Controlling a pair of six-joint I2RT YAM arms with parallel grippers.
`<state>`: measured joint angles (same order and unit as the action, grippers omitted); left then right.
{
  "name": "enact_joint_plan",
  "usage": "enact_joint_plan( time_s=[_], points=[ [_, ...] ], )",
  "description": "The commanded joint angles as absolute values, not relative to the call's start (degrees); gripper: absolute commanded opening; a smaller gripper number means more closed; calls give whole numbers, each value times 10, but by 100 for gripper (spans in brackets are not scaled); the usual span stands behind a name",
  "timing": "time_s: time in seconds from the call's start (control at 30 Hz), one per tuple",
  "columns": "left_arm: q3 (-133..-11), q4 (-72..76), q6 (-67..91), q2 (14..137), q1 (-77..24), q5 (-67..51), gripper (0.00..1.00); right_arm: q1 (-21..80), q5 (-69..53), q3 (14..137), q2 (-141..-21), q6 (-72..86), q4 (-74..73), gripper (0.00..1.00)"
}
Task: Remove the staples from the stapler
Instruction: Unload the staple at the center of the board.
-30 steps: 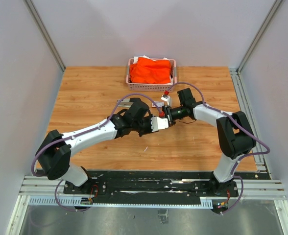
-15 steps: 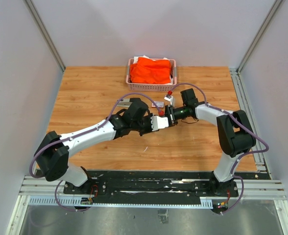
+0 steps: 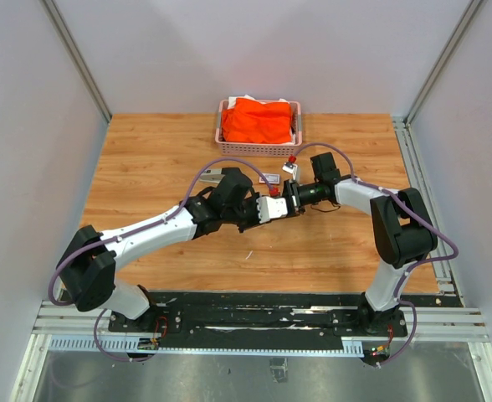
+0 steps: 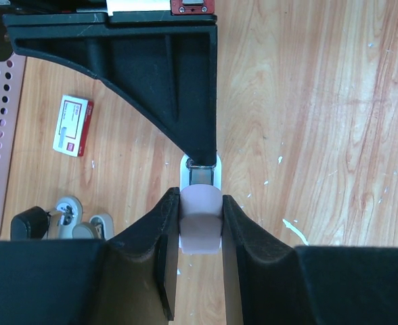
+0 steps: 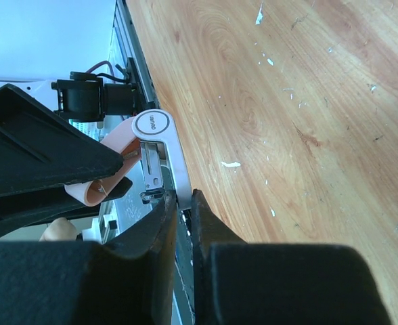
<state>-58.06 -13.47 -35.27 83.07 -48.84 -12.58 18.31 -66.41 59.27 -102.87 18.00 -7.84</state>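
My left claw [image 4: 200, 203] clamps the stapler [image 5: 160, 128]; right claw [image 5: 183, 203] pinches it too. I expect light, slippery staples: pinch the strip's sides.

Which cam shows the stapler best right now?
Right wrist: the stapler is side-on, pink top swung open off the white body, metal magazine exposed, right tool clamped on it. Left wrist shows only its end pinched in the left tool. Top external: the stapler is hidden by the tools.

We note a pale pink-and-white stapler [image 4: 200, 220] between black fingers [image 4: 145, 264], a light wood-grain table [image 4: 321, 101], and, near the stapler, a white red-labelled box [image 4: 72, 125].
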Motion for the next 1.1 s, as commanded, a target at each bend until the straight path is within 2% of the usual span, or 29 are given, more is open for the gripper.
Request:
enact_joint_plan(
  time_s=[0.0,0.23,0.7,0.87,1.07],
  points=[
    [-579,-115,-331,800,-486,-128,0,164,-611,582,-1027,169,-74,4],
    [-602,-145,-323,804,-486,-186,0,166,-571,585,-1019,166,-82,17],
    [-627,-158,-298,812,-486,-190,0,194,-554,602,-1009,130,-109,28],
    [-618,-161,-302,802,-486,-180,0,181,-521,632,-964,-30,-184,37],
    [-630,-192,-306,801,-454,-235,0,172,-506,526,-818,-221,-108,42]
  ],
)
